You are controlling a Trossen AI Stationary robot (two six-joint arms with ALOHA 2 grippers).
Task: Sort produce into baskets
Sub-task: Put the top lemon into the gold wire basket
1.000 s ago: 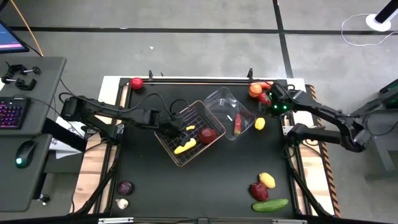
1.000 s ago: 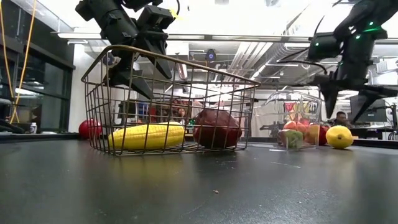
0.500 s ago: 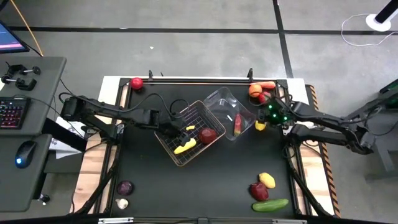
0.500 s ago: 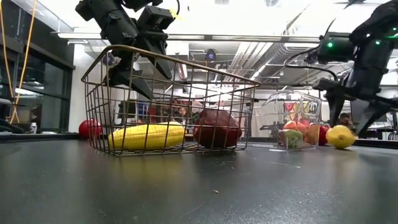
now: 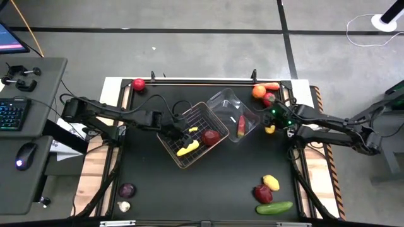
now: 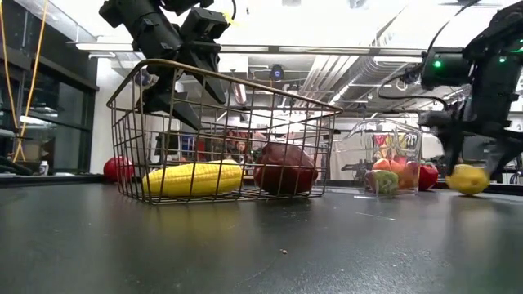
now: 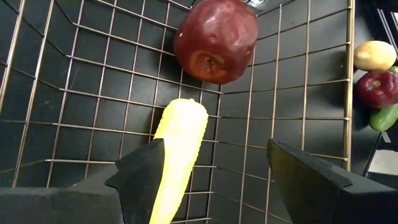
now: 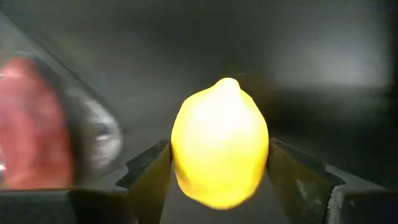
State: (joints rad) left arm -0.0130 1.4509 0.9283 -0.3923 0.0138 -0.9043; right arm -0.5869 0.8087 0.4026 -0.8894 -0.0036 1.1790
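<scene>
A yellow lemon [image 8: 219,143] lies on the black table beside the clear tub [image 5: 218,98]. My right gripper [image 8: 219,182] is open and points down over the lemon, with one finger on each side. My left gripper [image 7: 214,180] hangs open inside the wire basket [image 5: 170,154]. It is above a yellow corn cob [image 7: 180,134] and a dark red apple [image 7: 216,38], both lying on the basket's floor. The tub holds a red and yellow piece [image 5: 242,125]. My right gripper comes at the lemon from above, its fingers [image 8: 152,177] close against the lemon's two sides [image 8: 180,155]. Whether they touch it I cannot tell. The lemon rests on the table [image 6: 468,178].
An orange, a carrot and a red fruit [image 5: 260,92] sit at the far right. A red apple [image 5: 138,84] is at the far left. A potato [image 5: 271,183], an apple [image 5: 262,193] and a cucumber [image 5: 274,207] lie near right; a purple onion [image 5: 127,190] and garlic [image 5: 124,205] near left.
My right gripper has come down and toward the table's near edge, from the fruit at the far right to the lemon, and its wrist has rolled a little. Its fingers now straddle the lemon, which has shifted slightly toward the right edge.
</scene>
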